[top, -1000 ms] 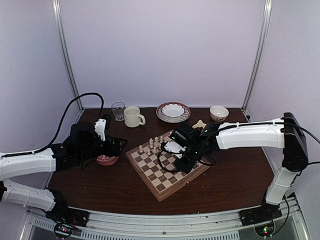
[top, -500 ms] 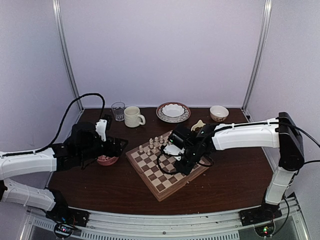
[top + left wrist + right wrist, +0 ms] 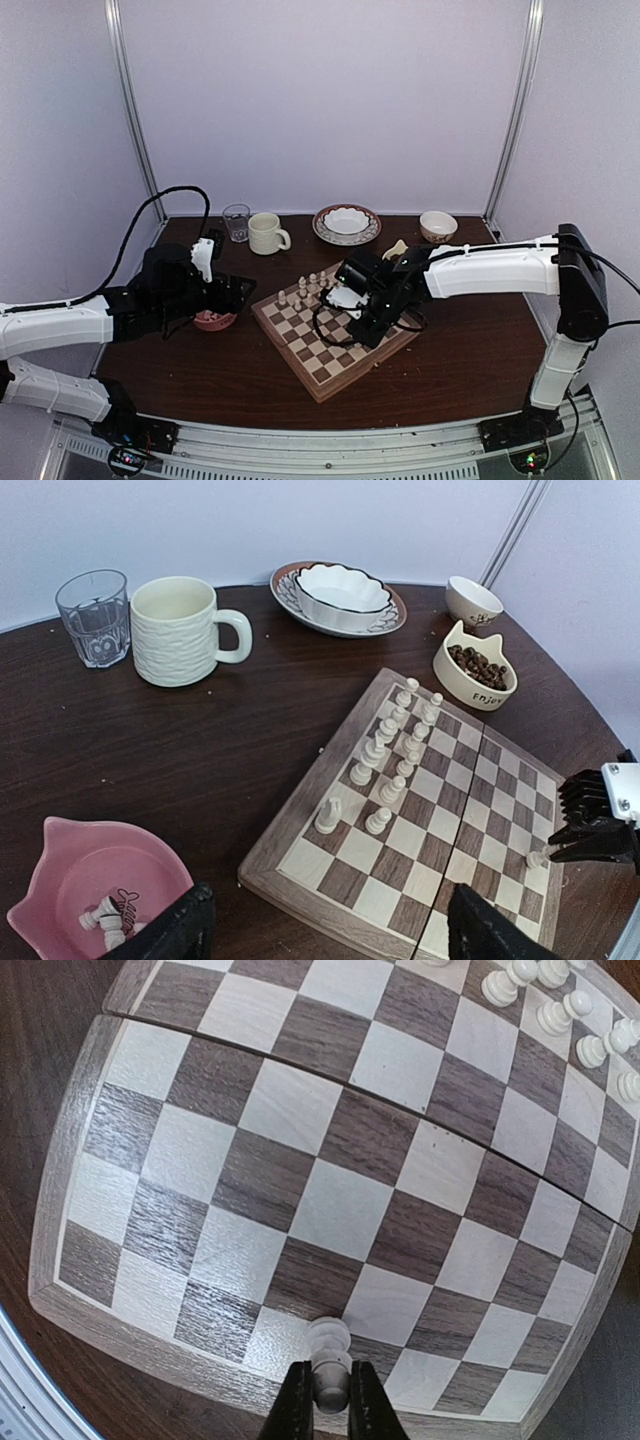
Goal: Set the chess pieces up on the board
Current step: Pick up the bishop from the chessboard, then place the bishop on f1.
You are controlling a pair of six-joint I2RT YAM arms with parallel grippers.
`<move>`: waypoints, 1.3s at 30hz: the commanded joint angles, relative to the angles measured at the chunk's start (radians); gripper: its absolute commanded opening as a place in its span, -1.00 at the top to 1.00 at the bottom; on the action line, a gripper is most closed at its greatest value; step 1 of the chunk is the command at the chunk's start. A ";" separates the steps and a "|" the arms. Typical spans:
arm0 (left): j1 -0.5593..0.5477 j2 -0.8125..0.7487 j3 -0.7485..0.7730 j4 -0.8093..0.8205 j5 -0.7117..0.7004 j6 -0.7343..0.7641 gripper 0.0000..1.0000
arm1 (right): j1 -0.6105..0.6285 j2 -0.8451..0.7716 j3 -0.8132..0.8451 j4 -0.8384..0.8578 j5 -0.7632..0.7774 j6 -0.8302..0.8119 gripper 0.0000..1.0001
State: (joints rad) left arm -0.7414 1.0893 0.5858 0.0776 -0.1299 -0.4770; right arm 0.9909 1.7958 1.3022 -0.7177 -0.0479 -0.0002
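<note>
The board (image 3: 312, 362) lies angled at mid-table. Several pale chess pieces (image 3: 392, 748) stand in two rows along its far-left side (image 3: 308, 287). My right gripper (image 3: 330, 1402) is shut on one small pale piece (image 3: 328, 1344), holding it over a square at the board's edge (image 3: 150, 1355). From the left wrist view this gripper (image 3: 592, 830) shows at the right border with the piece (image 3: 539, 858) at its tips. My left gripper (image 3: 325, 935) hangs open and holds nothing, between the board's corner and a pink bowl (image 3: 70, 865) that has more pieces (image 3: 105, 916) in it.
Along the back stand a glass (image 3: 93, 617), a cream mug (image 3: 175, 630), a patterned plate (image 3: 290, 592) carrying a white bowl, and a small bowl (image 3: 472, 600). A cat-shaped dish (image 3: 455, 683) of brown pellets sits by the board's far corner.
My right gripper has stayed in place over the board and closed its fingers on the small piece. The left arm has not moved.
</note>
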 commanded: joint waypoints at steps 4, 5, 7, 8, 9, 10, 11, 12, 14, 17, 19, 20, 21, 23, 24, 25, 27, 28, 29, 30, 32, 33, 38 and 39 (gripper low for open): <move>0.002 -0.009 0.032 0.020 0.001 0.014 -0.61 | 0.003 -0.018 0.106 0.003 -0.010 0.000 0.91; 0.002 -0.010 0.032 0.021 0.000 0.014 -0.61 | 0.004 -0.014 0.118 0.010 -0.016 0.000 0.91; 0.002 -0.010 0.032 0.020 -0.004 0.011 -0.61 | 0.003 -0.004 0.147 0.025 -0.024 0.000 0.92; 0.003 -0.009 0.032 0.020 -0.006 0.011 -0.60 | 0.003 0.007 0.167 0.031 -0.025 0.000 0.93; 0.003 -0.009 0.032 0.019 -0.007 0.011 -0.60 | 0.003 0.017 0.189 0.034 -0.027 0.000 0.94; 0.002 -0.009 0.034 0.018 -0.011 0.011 -0.60 | 0.004 0.029 0.211 0.039 -0.026 -0.001 0.95; 0.002 -0.010 0.033 0.017 -0.016 0.011 -0.60 | 0.003 0.044 0.235 0.044 -0.023 -0.001 0.97; 0.002 -0.011 0.032 0.016 -0.019 0.011 -0.60 | 0.003 0.060 0.259 0.046 -0.022 -0.001 0.98; 0.002 -0.012 0.032 0.014 -0.023 0.010 -0.60 | 0.004 0.101 0.316 0.041 -0.021 -0.003 0.98; 0.002 -0.017 0.031 0.013 -0.027 0.009 -0.60 | 0.003 0.169 0.413 0.017 -0.014 -0.010 0.99; 0.002 -0.016 0.030 0.014 -0.026 0.009 -0.60 | 0.002 0.216 0.478 -0.001 -0.011 -0.012 0.99; 0.002 -0.016 0.030 0.014 -0.025 0.008 -0.60 | 0.002 0.241 0.521 -0.009 -0.012 -0.013 1.00; 0.002 -0.015 0.029 0.014 -0.025 0.006 -0.60 | 0.001 0.265 0.549 -0.018 -0.014 -0.014 1.00; 0.002 -0.014 0.029 0.016 -0.025 0.006 -0.60 | 0.000 0.310 0.601 -0.032 -0.007 -0.016 1.00; 0.002 -0.014 0.029 0.015 -0.025 0.005 -0.60 | -0.001 0.332 0.624 -0.036 -0.002 -0.017 1.00; 0.002 -0.015 0.029 0.014 -0.025 0.003 -0.60 | -0.003 0.351 0.644 -0.039 0.002 -0.018 1.00; 0.002 -0.019 0.029 0.014 -0.026 0.002 -0.60 | -0.006 0.382 0.678 -0.043 0.010 -0.020 1.00; 0.002 -0.022 0.028 0.014 -0.026 0.002 -0.60 | -0.009 0.393 0.688 -0.041 0.012 -0.020 1.00; 0.002 -0.023 0.026 0.016 -0.026 0.002 -0.60 | -0.012 0.402 0.697 -0.038 0.014 -0.020 1.00; 0.002 -0.023 0.025 0.016 -0.027 0.000 -0.60 | -0.014 0.409 0.703 -0.034 0.016 -0.019 1.00; 0.002 -0.024 0.025 0.019 -0.027 0.000 -0.60 | -0.020 0.424 0.717 -0.030 0.018 -0.020 1.00; 0.002 -0.023 0.025 0.019 -0.025 0.000 -0.60 | -0.022 0.431 0.724 -0.030 0.022 -0.020 1.00; 0.002 -0.021 0.025 0.019 -0.022 0.001 -0.60 | -0.030 0.467 0.757 -0.032 0.028 -0.027 1.00; 0.002 -0.022 0.024 0.019 -0.022 0.001 -0.60 | -0.032 0.475 0.764 -0.033 0.028 -0.028 1.00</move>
State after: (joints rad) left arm -0.7414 1.0813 0.5858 0.0753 -0.1425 -0.4778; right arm 0.9680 2.2387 2.0201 -0.7460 -0.0456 -0.0204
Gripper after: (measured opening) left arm 0.801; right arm 0.105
